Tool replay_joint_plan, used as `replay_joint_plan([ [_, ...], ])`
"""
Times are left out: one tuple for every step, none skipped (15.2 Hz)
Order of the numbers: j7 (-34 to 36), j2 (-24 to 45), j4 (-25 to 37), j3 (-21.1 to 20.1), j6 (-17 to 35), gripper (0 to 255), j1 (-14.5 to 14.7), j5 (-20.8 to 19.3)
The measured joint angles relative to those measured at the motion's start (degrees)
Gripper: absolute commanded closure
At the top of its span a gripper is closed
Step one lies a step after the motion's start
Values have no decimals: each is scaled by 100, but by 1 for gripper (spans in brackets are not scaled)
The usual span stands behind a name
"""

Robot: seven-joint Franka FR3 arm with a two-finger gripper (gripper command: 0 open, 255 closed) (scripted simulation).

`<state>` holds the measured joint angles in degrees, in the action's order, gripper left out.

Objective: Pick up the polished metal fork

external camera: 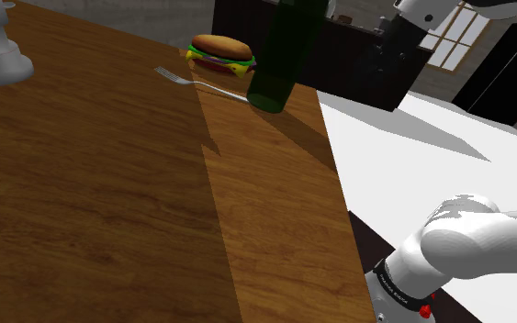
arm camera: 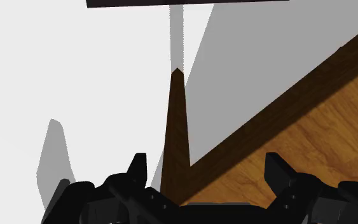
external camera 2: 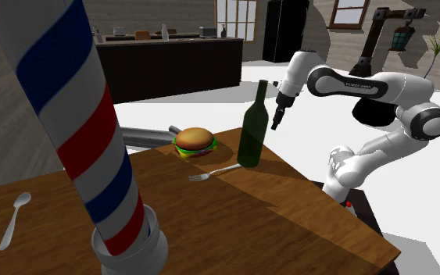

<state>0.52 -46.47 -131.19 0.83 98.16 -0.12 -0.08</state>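
Fork on table — handle just beside dark green bottle

A silver fork is seen lying on the wooden table, tines to the left, its handle ending by a dark green bottle. A burger is set just beyond the fork. A white arm link is seen near right.
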Motion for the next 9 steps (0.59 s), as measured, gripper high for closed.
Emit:
replay_joint_plan([
  [0, 0, 0, 0, 0, 0, 0, 0],
  [4, 96, 49, -31, 35, 0, 28, 19],
  [21, 231, 152, -91, 45, 0, 73, 51],
  [51, 397, 234, -171, 106, 0, 128, 92],
  [43, 562, 355, -218, 121, 0, 174, 117],
  [50, 766, 490, -283, 168, 0, 224, 146],
  [31, 961, 634, -325, 190, 0, 266, 164],
  [53, 1116, 758, -401, 192, 0, 318, 193],
  [50, 1299, 919, -458, 191, 0, 361, 210],
])
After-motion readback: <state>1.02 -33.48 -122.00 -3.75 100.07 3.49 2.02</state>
